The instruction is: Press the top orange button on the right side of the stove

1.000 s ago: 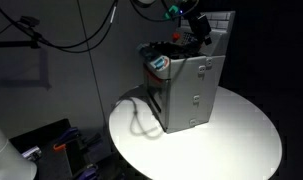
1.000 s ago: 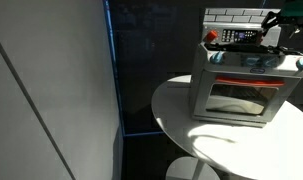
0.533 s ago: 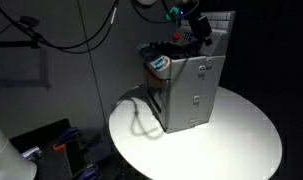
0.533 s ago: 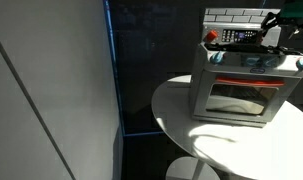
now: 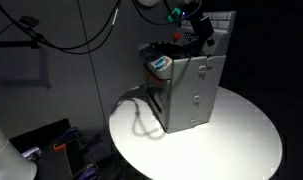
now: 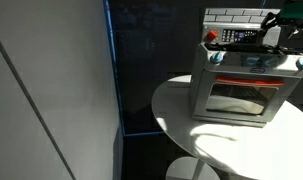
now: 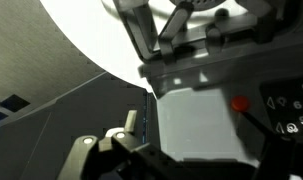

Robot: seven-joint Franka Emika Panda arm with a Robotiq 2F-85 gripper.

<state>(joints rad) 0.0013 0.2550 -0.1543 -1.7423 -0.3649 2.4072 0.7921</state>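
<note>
The small grey stove (image 5: 194,88) stands on a round white table (image 5: 241,140), and it also shows in the other exterior view (image 6: 241,88). Its white tiled back panel (image 6: 231,16) rises behind the dark cooktop. A teal-white knob (image 5: 159,65) sits at the front. My gripper (image 5: 202,30) hovers just above the cooktop near the back panel, and it is seen at the stove's far right (image 6: 276,24). In the wrist view a red-orange button (image 7: 238,103) sits beside the dark control panel (image 7: 291,108). My dark fingers (image 7: 191,160) look open and hold nothing.
A cable's shadow (image 5: 141,115) lies on the table beside the stove. A grey wall panel (image 6: 51,90) stands near the table. Cables and a stand (image 5: 31,35) hang in the dark background, with equipment on the floor (image 5: 51,145).
</note>
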